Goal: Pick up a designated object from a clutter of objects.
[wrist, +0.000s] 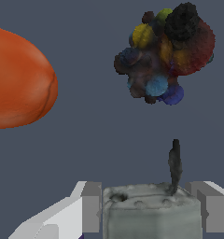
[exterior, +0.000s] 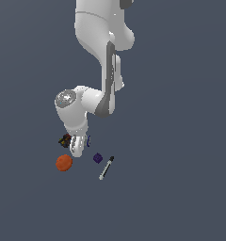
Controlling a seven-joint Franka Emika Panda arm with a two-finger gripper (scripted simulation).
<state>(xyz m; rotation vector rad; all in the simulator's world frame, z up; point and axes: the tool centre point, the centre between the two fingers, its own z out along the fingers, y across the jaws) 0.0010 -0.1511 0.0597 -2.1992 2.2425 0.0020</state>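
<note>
The designated object, a white-grey stubby cylinder with a thin dark stub standing on it, sits between my gripper's two fingers, whose pads are close to it on both sides but do not touch it yet. In the exterior view the gripper is low over the floor and hides most of the object; only a blue edge shows beside the hand. The clutter of objects lies close around it: the dark multicoloured lump, the orange flat disc, the purple cube and the black-and-white stick.
The lump touches or nearly touches the hand on the exterior view's left, and the disc lies just below it. The cube and stick are a little off on the exterior view's right. The white arm rises behind over a plain grey floor.
</note>
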